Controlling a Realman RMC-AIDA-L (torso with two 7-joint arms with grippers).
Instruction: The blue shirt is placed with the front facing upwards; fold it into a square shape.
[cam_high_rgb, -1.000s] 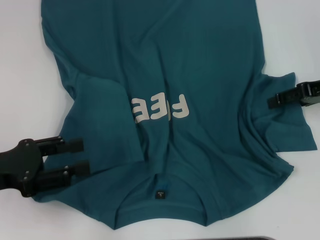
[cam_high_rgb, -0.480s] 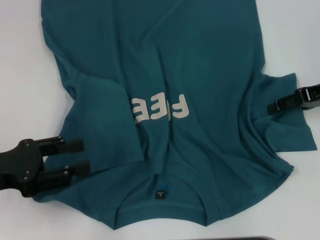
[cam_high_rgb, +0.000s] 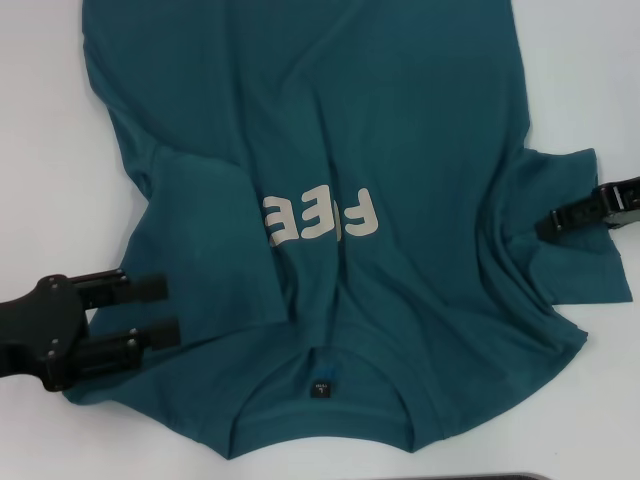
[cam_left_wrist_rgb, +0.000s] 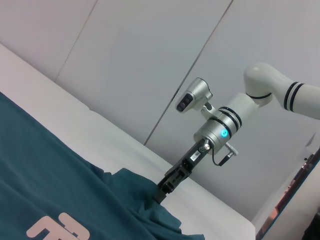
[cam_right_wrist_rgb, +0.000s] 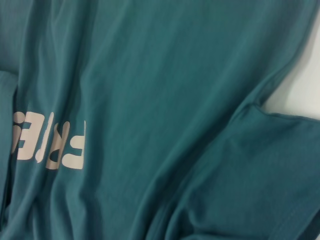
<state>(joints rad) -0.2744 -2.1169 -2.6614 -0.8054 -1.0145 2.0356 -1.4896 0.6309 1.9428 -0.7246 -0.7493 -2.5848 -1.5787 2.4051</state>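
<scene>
Head view: the blue shirt (cam_high_rgb: 340, 200) lies front-up on the white table (cam_high_rgb: 50, 150), collar nearest the robot and the cream "FREE" lettering (cam_high_rgb: 322, 217) partly hidden under the left sleeve (cam_high_rgb: 205, 245), which is already folded inward across the chest. The right gripper (cam_high_rgb: 552, 224), at the right sleeve (cam_high_rgb: 565, 250), has shifted slightly toward the robot over the last second, and the sleeve cloth beside it has moved only slightly. In the left wrist view its tip meets a raised bunch of fabric, but whether it is clamped on the cloth cannot be told. Judged from this, the right-sleeve fold is not yet made; the sleeve remains spread outward and rumpled. The left gripper (cam_high_rgb: 150, 312) rests at the left shoulder edge near the collar (cam_high_rgb: 320, 385), jaws parted, one finger above and one below a visible gap, grasping nothing. The right wrist view shows only shirt fabric, lettering and some white table. No containers are present in any view.
</scene>
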